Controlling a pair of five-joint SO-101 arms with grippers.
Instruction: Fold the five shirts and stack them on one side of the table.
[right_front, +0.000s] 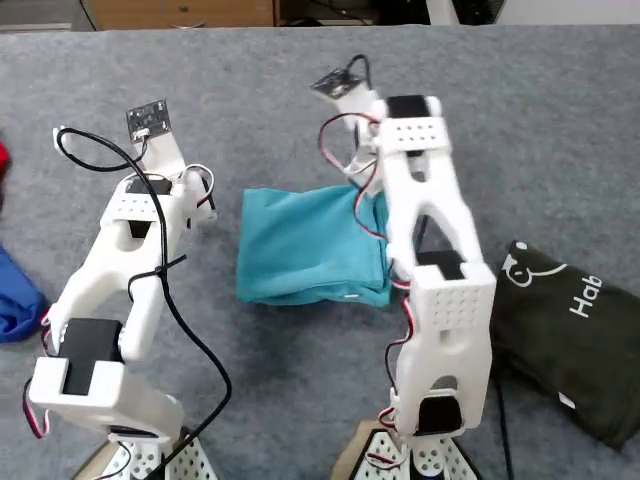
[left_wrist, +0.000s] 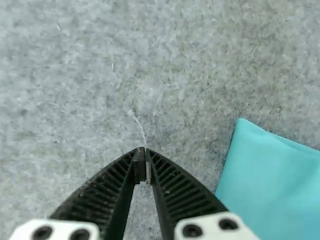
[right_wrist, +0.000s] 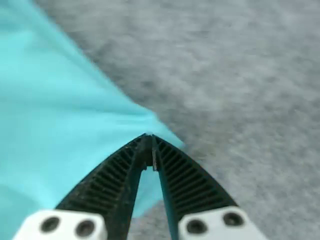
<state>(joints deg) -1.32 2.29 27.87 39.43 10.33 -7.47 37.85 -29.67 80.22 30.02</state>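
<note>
Your teal shirt (right_front: 305, 245) lies folded at centre, not yet stacked. The black shirt (right_front: 570, 340) at right and the blue shirt (right_front: 15, 295) at left edge lie well apart. Left gripper (left_wrist: 141, 165) and right gripper (right_wrist: 149, 150) are both pressed together.

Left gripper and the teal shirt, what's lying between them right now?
The stretch is bare: just grey table covering between the shut left gripper and the teal shirt, as the left wrist view shows.

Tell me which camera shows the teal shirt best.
The high view: it takes in nearly the whole folded teal shirt. The left wrist view catches one corner, the right wrist view one side and corner.
</note>
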